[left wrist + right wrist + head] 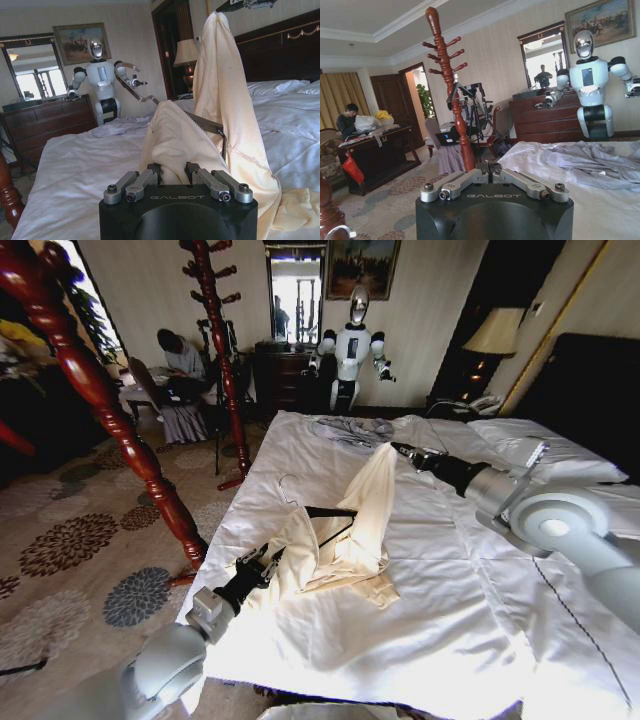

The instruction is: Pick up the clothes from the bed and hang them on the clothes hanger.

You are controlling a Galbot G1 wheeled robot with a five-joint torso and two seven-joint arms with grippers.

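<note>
On the bed [470, 620], near its left edge, the shirt [345, 530] lies partly heaped and partly lifted. One end rises in a narrow column to the right tool [400, 449], which pinches the fabric's top above the sheets. The lower end bunches by the left tool [262, 565], whose fingers [144, 181] press together on a fold of the cloth well above the mattress. From the left wrist, the shirt [220, 115] stands tall like a tent, its peak under the right tool [245, 4] at the frame's upper edge.

The hanger [325, 515] sits inside the garment: its black bar pokes out of the cloth near the middle, and its silver hook [287, 488] curls over the sheet, pointing toward the bed's left edge. From the left wrist, one ridged black arm of the hanger [202, 122] runs across the fabric, with the hook [131, 85] sticking out beyond.

A grey garment [350, 430] lies crumpled farther up the bed, well apart from the shirt. A red-brown coat stand [222, 350] stands on the carpet beside the bed, and a white humanoid robot [352, 345] is by the far wall near a dresser [547, 117].
</note>
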